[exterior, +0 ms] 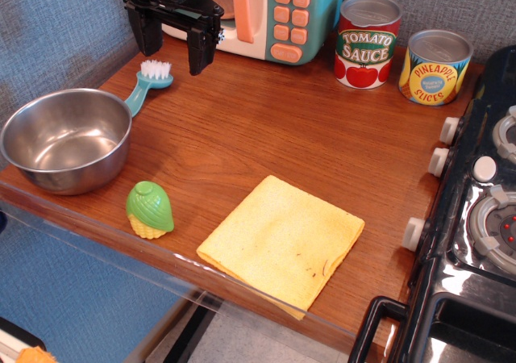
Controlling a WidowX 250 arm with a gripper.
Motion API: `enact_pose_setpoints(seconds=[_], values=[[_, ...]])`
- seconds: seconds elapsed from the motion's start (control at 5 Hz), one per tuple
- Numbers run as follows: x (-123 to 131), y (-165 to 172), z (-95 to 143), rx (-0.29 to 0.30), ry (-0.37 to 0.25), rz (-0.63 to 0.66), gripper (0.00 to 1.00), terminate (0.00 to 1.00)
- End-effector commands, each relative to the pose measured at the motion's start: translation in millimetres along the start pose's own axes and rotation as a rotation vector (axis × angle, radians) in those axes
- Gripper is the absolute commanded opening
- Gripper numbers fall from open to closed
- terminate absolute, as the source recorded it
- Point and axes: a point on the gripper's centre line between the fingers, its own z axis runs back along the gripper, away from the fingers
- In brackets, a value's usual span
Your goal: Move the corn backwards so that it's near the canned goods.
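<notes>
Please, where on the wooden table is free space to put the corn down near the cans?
Bare wood lies in front of the tomato sauce can and pineapple can, bordered by the yellow cloth below and the stove knobs on the right. The left side is crowded: bowl, brush, the open hand. The corn sits at the front edge.

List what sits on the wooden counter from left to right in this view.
Metal bowl → corn → yellow cloth → tomato sauce can → pineapple slices can.

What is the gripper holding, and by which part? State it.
Nothing. The gripper hangs open and empty at the back of the table, far from the corn.
</notes>
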Motion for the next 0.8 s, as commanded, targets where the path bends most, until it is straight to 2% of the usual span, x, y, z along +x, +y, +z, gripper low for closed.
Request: enact_pose_setpoints(seconds=[0.0,0.4,0.6], values=[[0.0,0.0,0.0,0.0,0.0,0.0,1.0,0.0],[-26.1,-37.2,7.3,-0.053,-0.033,-0.083,1.0,0.0],[-56.7,-41.3,12.1,-0.076,-0.033,-0.102,1.0,0.0]])
